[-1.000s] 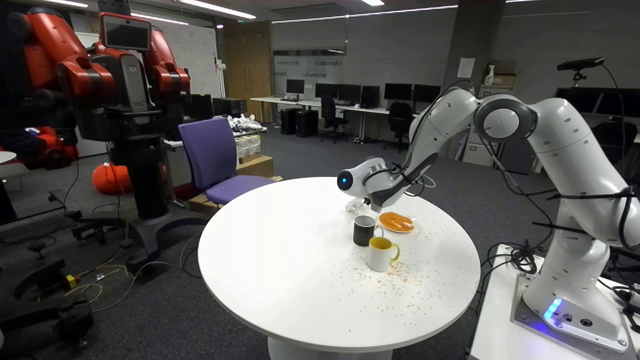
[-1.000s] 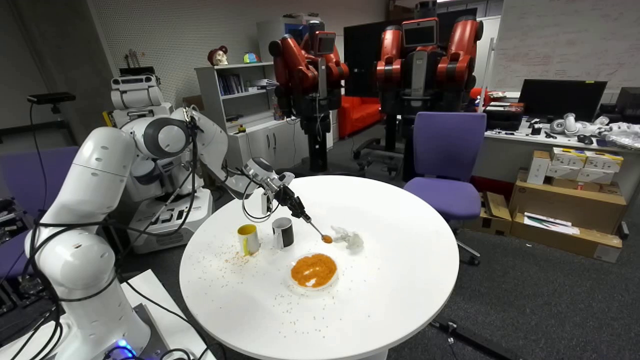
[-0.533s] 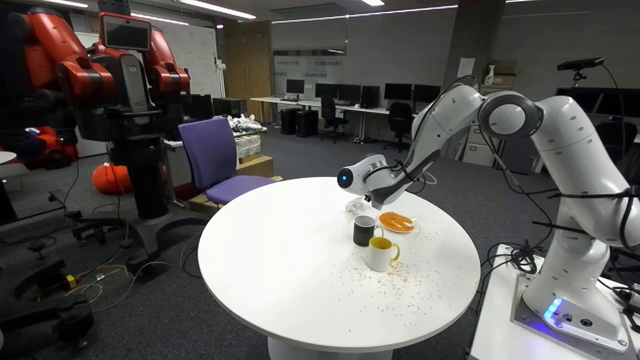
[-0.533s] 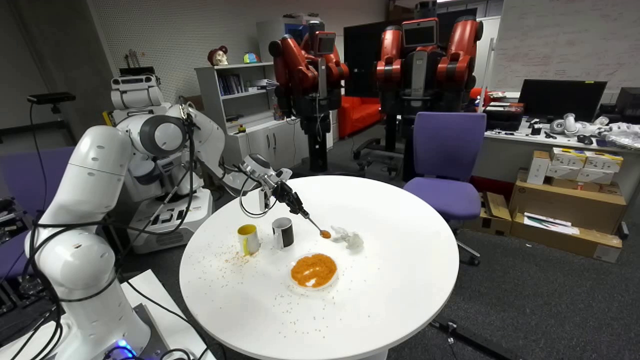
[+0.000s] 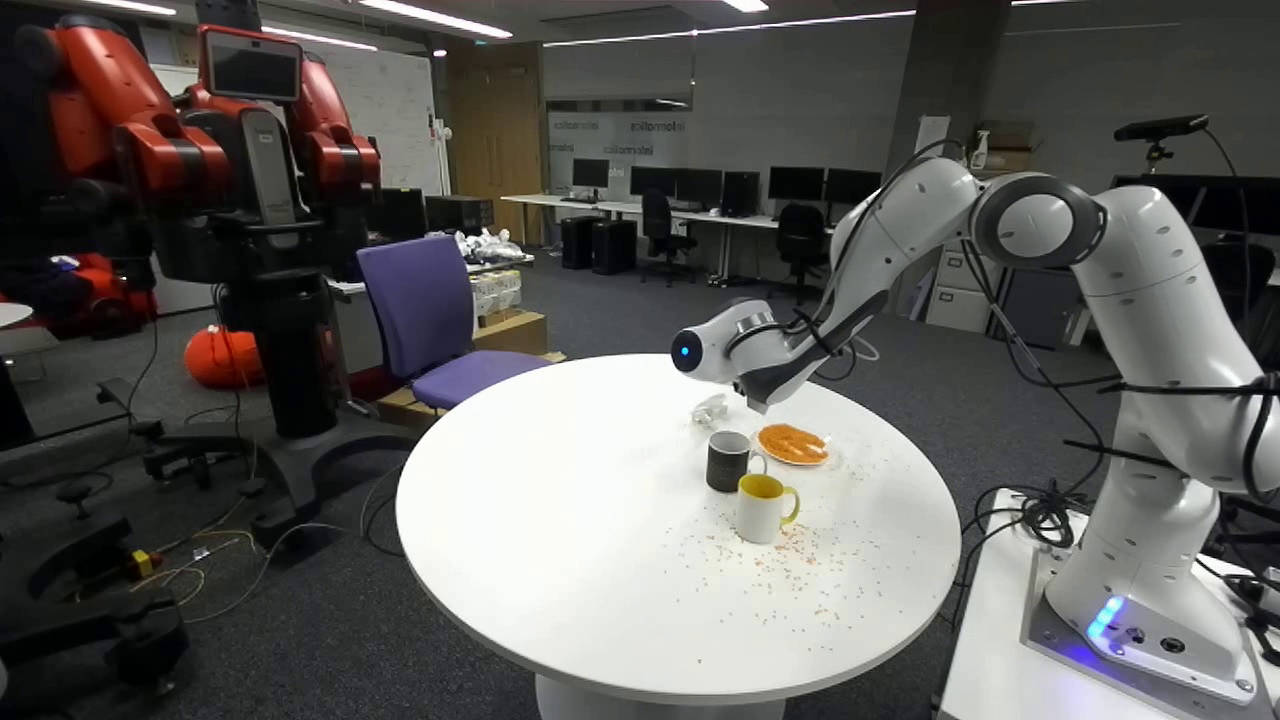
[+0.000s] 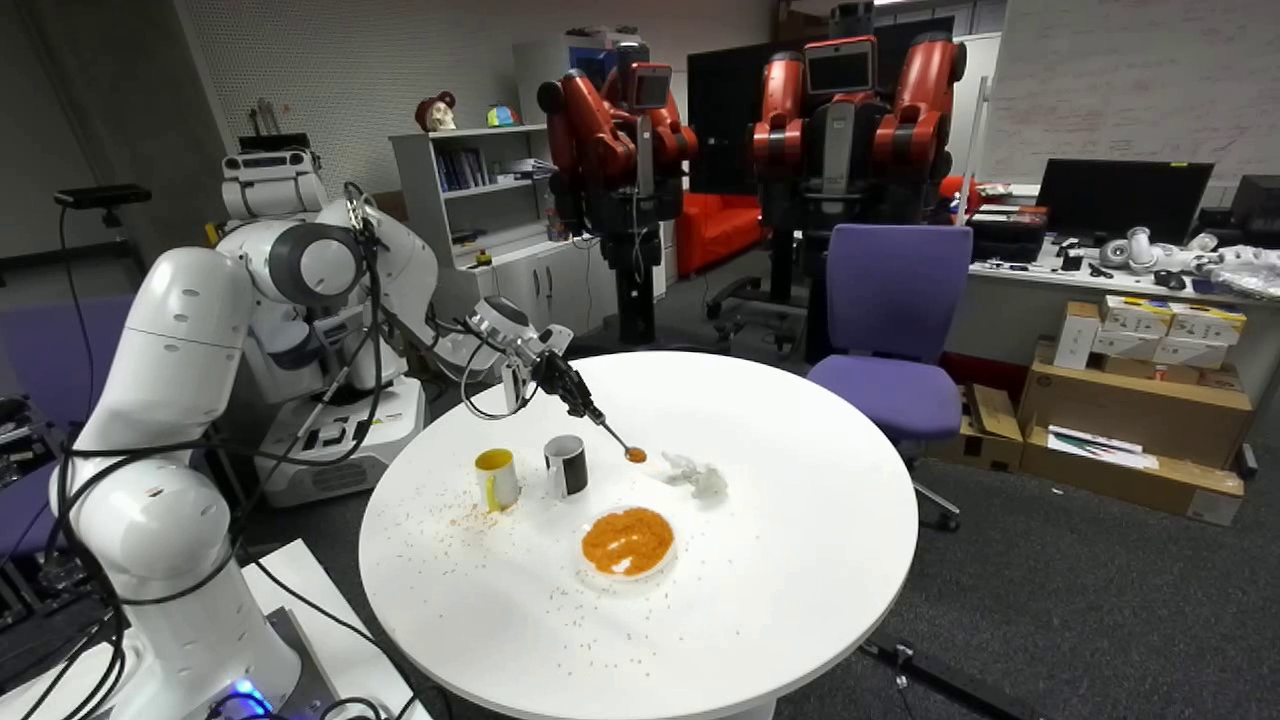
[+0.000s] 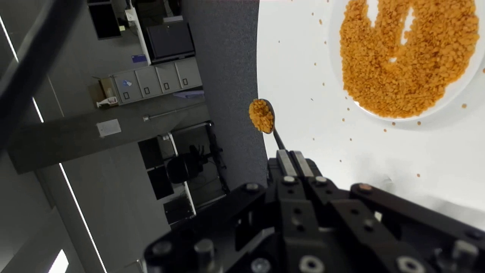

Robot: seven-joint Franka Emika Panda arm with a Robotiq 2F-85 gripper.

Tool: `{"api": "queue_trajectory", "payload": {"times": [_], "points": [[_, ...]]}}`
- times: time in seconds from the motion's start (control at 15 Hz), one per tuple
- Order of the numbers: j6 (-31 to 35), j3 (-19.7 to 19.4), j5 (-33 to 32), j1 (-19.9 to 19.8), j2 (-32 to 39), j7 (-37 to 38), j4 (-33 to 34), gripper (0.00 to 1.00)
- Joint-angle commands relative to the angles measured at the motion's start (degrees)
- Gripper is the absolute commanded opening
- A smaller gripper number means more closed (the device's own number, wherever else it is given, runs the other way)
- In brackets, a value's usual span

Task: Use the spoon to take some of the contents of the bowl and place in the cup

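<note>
The bowl, a shallow white dish full of orange grains, sits on the round table in both exterior views. Its rim also shows in the wrist view. My gripper is shut on the spoon; the spoon's head is heaped with orange grains. In an exterior view the gripper holds the spoon above the table, behind the bowl and right of the mugs. Two mugs stand upright: a black-and-white one and a white one with yellow inside. In an exterior view the arm hides gripper and spoon.
Crumpled clear plastic lies beside the spoon's head, on the white round table. Grains are scattered around the yellow mug and bowl. A purple chair stands by the table's far edge.
My arm has drawn back and a little up toward its base. The loaded spoon has moved left, away from the crumpled plastic, in an exterior view. The mugs and bowl have not moved.
</note>
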Motion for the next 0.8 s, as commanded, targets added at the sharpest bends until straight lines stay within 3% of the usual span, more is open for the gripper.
{"api": "queue_trajectory", "payload": {"times": [0.0, 0.73], "points": [[-2.96, 1.72, -0.88, -0.2, -4.12, -0.85, -3.16, 0.01], [-4.54, 4.37, -0.41, 0.62, -3.55, -1.79, -0.74, 0.01]]}}
